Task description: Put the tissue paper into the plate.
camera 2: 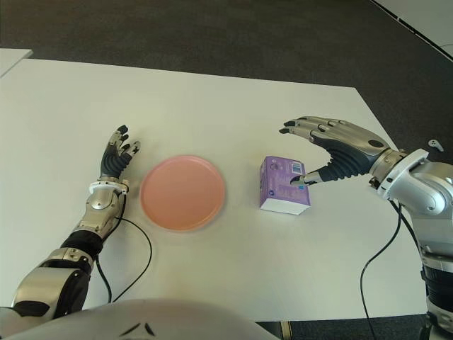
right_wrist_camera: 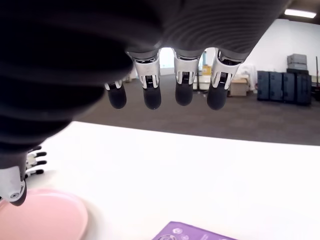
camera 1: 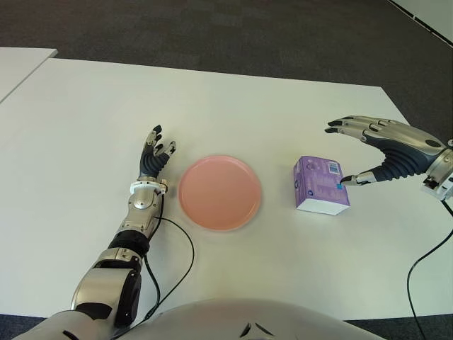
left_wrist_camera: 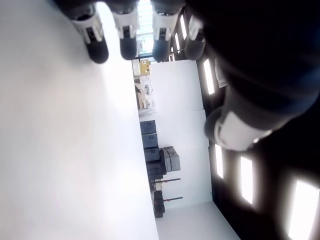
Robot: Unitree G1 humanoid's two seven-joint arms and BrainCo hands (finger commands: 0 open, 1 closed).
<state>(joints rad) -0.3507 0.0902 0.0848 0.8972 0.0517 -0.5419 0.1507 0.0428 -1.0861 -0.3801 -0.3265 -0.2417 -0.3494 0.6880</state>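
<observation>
The right hand (camera 2: 333, 149) hovers over the right part of the surface (camera 1: 283, 127), fingers (camera 2: 311, 127) spread wide, thumb pointing down. The left hand (camera 1: 154, 157) lies left of centre, fingers extended.

Worktop (camera 1: 283, 120): matt white, smooth. Plate (camera 1: 219, 192): pink, smooth plastic. Tissue pack (camera 1: 320, 185): glossy purple film. Hands: metal, black rubbery fingers.

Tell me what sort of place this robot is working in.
Probably an office or lab room: a large white table stands on dark carpet, and the right wrist view shows stacked equipment cases against a white wall under ceiling strip lights.
</observation>
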